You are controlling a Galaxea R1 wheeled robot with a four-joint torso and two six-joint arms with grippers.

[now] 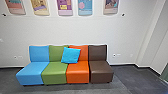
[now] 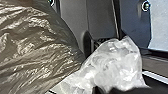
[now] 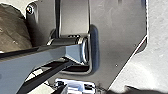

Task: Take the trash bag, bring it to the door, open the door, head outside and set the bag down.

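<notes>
- White, plain wall point(image 1: 80, 30) is filling most of what I'm seeing ahead, with a pale corner section point(image 1: 150, 37) jutting out toward the right of my head view.
- Dark grey floor point(image 1: 135, 80) is running along below it, meeting it at a black skirting strip point(image 1: 122, 65).
- Four armless, padded seats are standing side by side in a row against that wall: from left to right I'm looking at a sky-blue one point(image 1: 32, 72), a grass-green one point(image 1: 54, 72), a bright orange one point(image 1: 77, 72) and a dark brown one point(image 1: 101, 72).
- Bulging, shiny and olive-brown, the trash bag point(image 2: 32, 45) is looming large in my left wrist view, creased all over; part of it is also showing in my right wrist view, near the robot's own dark base plate.
- Crumpled translucent white plastic point(image 2: 115, 65) is bunching up just beside the brown bag's side; I'm not managing to tell whether it belongs to the same bag.
- Five coloured posters point(image 1: 65, 6) are hanging in a line high above the seats, their tops running out of view.
- My left gripper point(image 2: 110, 90) is sitting by the translucent plastic; I can't tell how its jaws are standing, or whether they are gripping anything.
- My right gripper point(image 3: 93, 90) is giving me just as little: I can't tell its opening or any hold.
- A square turquoise cushion point(image 1: 70, 55) is leaning askew across the green and orange backrests.
</notes>
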